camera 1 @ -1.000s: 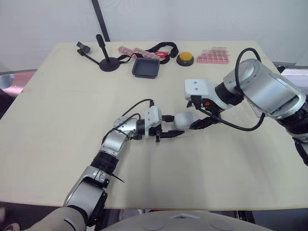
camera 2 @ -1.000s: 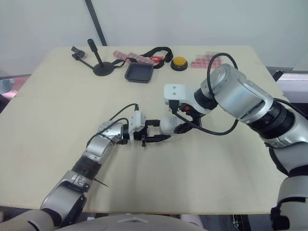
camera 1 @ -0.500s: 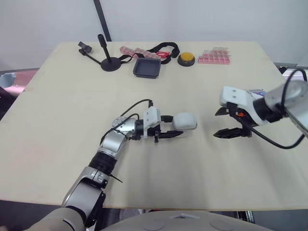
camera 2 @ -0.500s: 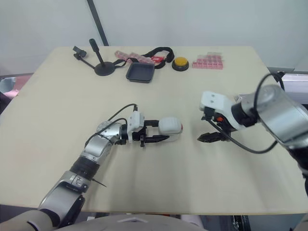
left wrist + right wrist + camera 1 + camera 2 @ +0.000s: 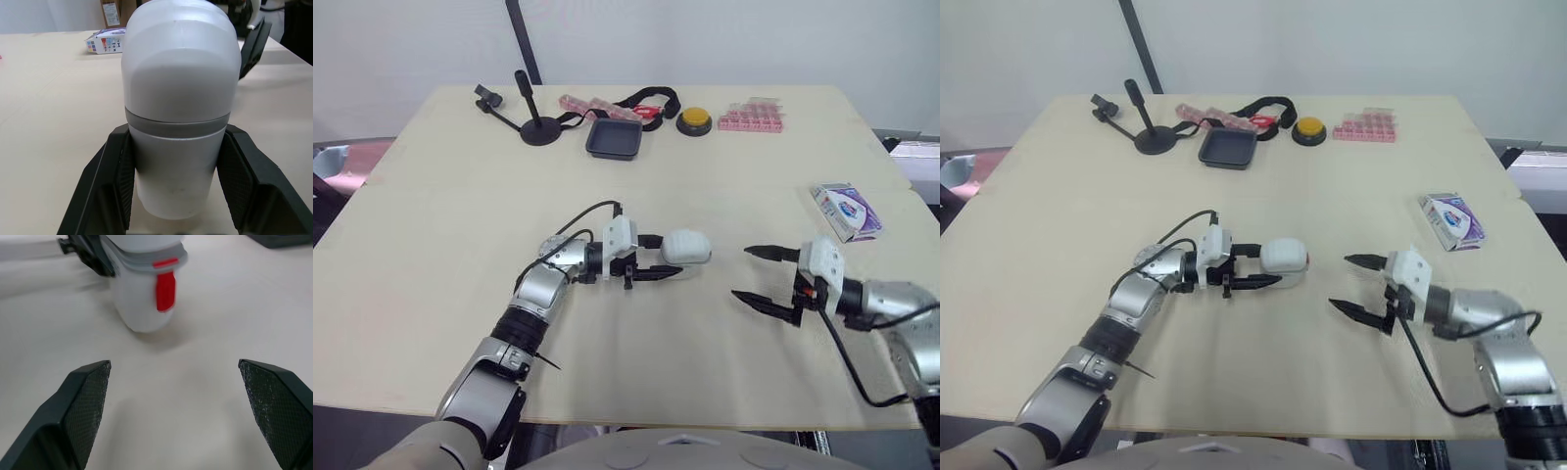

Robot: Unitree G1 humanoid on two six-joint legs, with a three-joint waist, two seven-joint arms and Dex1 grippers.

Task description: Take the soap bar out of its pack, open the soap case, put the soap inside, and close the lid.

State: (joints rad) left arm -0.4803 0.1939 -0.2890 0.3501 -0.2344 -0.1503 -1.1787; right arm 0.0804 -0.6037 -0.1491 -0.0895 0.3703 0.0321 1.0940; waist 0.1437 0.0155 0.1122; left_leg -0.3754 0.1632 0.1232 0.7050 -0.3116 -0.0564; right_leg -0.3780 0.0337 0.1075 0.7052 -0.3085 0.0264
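Fingers of the left gripper clamp the one soap case, seemingly closed; the right gripper gapes wide over bare table, one soap pack near its edge

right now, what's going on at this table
The robot's left gripper clamps the white soap case, which rests on the table with its lid looking closed and its red latch facing the right gripper. The right gripper is open and empty, off to the right of the case. The soap pack lies beyond it near the table's right edge; whether the pack has been emptied cannot be seen.
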